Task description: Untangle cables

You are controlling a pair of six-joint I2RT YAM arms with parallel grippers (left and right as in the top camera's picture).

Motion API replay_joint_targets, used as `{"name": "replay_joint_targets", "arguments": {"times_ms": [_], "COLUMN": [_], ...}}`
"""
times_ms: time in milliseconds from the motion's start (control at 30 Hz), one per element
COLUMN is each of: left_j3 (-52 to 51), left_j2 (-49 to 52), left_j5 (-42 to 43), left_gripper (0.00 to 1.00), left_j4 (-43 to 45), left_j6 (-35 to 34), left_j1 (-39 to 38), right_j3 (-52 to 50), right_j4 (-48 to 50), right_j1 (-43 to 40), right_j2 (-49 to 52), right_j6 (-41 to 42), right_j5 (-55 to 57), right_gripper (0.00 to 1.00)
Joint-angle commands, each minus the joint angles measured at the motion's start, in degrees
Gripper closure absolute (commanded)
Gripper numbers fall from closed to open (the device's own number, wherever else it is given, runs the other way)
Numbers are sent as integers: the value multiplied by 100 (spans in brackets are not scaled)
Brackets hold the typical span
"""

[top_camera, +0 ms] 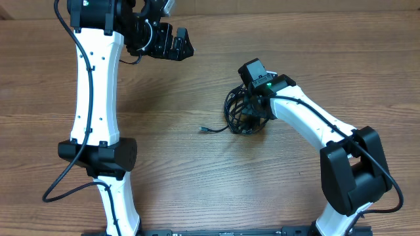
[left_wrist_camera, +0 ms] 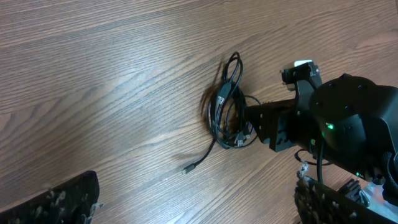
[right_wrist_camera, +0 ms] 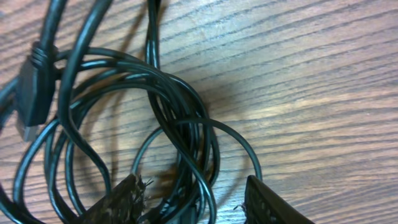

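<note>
Overhead, the cables [top_camera: 231,108] are a tangle of thin, glossy black loops on the wood-grain tabletop [top_camera: 197,183]. They lie directly under the right hand [top_camera: 249,110]. One loose strand runs out beyond the fingertips to a small plug end [top_camera: 203,130]. The left hand [top_camera: 180,44] hangs well apart from the tangle with nothing in it.

From the left wrist, that hand's two dark, rough-textured pads [left_wrist_camera: 62,202] sit at the bottom corners, spread as wide as they go, with bare wood between them. The coil lies well ahead of them, bunched into narrow ovals. The black, blocky right hand reaches into its right side.

From the right wrist, the round, smooth cords cross and overlap just ahead of the worn fingertips [right_wrist_camera: 124,202]. A rectangular black plug with a metal tip [right_wrist_camera: 31,93] lies off to one side. The right hand stands about half open, straddling a few strands, and wood shows between the strands and one pad.
</note>
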Motion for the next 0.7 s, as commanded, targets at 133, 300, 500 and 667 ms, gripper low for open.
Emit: {"name": "replay_joint_targets", "arguments": {"times_ms": [133, 300, 500, 667], "left_j3": [-96, -155, -155, -155], "left_j2": [-133, -133, -133, -133], "left_j5": [-59, -59, -59, -63], "left_gripper": [0, 0, 0, 0], "left_j4": [-13, -9, -13, -13], "left_j6": [131, 175, 238, 282], "left_j1": [-42, -44, -44, -44], "right_j3": [-42, -42, -42, -42], "right_j4": [144, 162, 142, 168], "right_j1": [-17, -17, -17, -24], "right_j2": [-20, 101, 476, 678], "right_j6": [-4, -4, 0, -2], "right_j5": [0, -2, -24, 2], "right_gripper": [50, 43, 44, 47]}}
